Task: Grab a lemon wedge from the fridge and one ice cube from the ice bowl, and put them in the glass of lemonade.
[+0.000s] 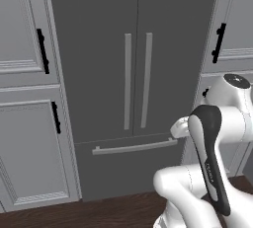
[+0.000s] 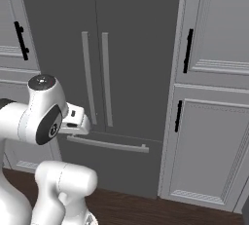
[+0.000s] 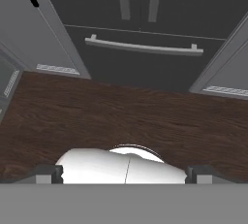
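Left base view: the fridge point(image 1: 99, 74), a tall dark grey flat-fronted unit, stands closed at centre, its two doors meeting along a vertical seam with a pair of long grey bar handles point(image 1: 137, 81) just beside that seam; below them runs the bottom drawer point(image 1: 126, 165) with a horizontal grey bar handle. Panelled grey cabinets point(image 1: 27, 94) with black handles flank the fridge on both sides, and a dark wooden floor point(image 1: 99, 214) lies at the foot. The white arm point(image 1: 212, 153) with dark joints rises at lower right, folded in front of the fridge's right edge. Right base view: the same closed fridge point(image 2: 131, 48) occupies the left and centre, its drawer handle crossing low on the front; panelled cabinets point(image 2: 211, 121) with black handles stand to its right. The arm point(image 2: 44, 117) is folded at lower left, its wrist held near the drawer handle level, apart from the fridge front. Hand view: the camera looks down at the dark wooden floor point(image 3: 126, 116) and the lower part of the fridge point(image 3: 145, 9), where the drawer handle point(image 3: 144, 47) spans the upper frame and the ends of the two door handles hang above it. The pincer point(image 3: 125, 174) stands fully open and empty, its two dark finger tips point(image 3: 47, 172) set wide apart at the bottom corners
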Tool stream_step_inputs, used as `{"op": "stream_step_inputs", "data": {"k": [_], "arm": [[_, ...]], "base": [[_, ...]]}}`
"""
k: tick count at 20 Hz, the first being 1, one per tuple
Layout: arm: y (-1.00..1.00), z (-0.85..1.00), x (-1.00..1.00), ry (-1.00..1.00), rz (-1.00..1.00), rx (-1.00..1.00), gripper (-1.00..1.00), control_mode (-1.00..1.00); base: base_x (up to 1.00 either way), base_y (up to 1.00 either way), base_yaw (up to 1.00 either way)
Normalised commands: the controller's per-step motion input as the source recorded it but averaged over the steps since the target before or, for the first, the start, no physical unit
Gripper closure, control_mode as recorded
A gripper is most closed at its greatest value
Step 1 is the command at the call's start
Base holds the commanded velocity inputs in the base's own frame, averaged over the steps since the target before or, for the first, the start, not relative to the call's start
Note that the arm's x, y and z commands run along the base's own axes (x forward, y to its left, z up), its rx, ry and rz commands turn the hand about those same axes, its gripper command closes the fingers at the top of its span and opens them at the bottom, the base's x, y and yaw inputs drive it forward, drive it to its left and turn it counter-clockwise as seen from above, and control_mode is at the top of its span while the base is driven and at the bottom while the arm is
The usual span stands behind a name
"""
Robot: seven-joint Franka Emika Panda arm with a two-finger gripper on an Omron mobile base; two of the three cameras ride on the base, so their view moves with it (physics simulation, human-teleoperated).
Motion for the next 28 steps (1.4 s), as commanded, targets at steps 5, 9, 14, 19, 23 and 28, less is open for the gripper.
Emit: {"op": "stream_step_inputs", "data": {"k": [5, 9, 14, 19, 23, 28], "arm": [[0.0, 0.0, 0.0, 0.0, 0.0, 0.0, -1.0, 1.0], [0.0, 0.0, 0.0, 0.0, 0.0, 0.0, -1.0, -1.0], [0.01, 0.05, 0.0, -0.03, 0.0, 0.03, -1.0, -1.0], [0.02, 0.88, -0.11, -0.41, 0.0, 0.11, -1.0, -1.0], [0.0, 1.0, 0.04, -0.35, 0.0, 0.0, -1.0, -1.0], [0.07, 1.0, 0.66, -0.1, -0.06, -0.01, -1.0, -1.0]], "base": [[0.0, 0.0, 0.0], [0.0, 0.0, 0.0], [0.0, 0.0, 0.0], [0.0, 0.0, 0.0], [0.0, 0.0, 0.0], [0.0, 0.0, 0.0]]}}
